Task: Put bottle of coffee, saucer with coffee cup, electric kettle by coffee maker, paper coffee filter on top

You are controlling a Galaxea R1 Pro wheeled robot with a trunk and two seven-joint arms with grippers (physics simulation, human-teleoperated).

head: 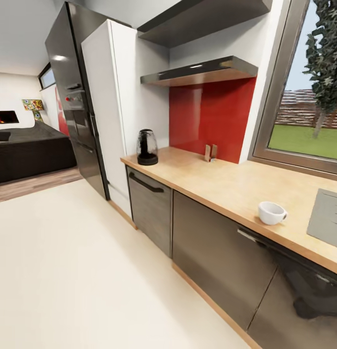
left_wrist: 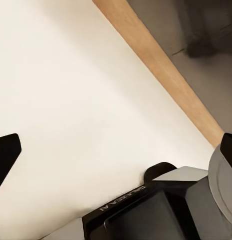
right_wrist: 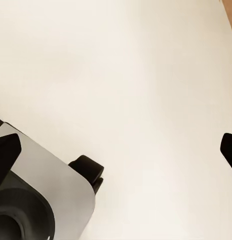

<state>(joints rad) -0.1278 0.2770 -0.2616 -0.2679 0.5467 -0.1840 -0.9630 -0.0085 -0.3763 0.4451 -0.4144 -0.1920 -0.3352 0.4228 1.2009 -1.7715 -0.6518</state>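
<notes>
So the robot's on the floor facing the desk [head: 221, 182], nothing picked up. The electric kettle [head: 147, 147] sits at the desk's far-left corner, the coffee cup [head: 271, 213] near the front edge, close to the sink [head: 328, 215]. Left claw [left_wrist: 116, 155] and right claw [right_wrist: 116, 150] both hang over bare floor, fingertips wide apart, holding nothing. Risk I see: that cup is so close to the edge that a sloppy reach could knock it off.
</notes>
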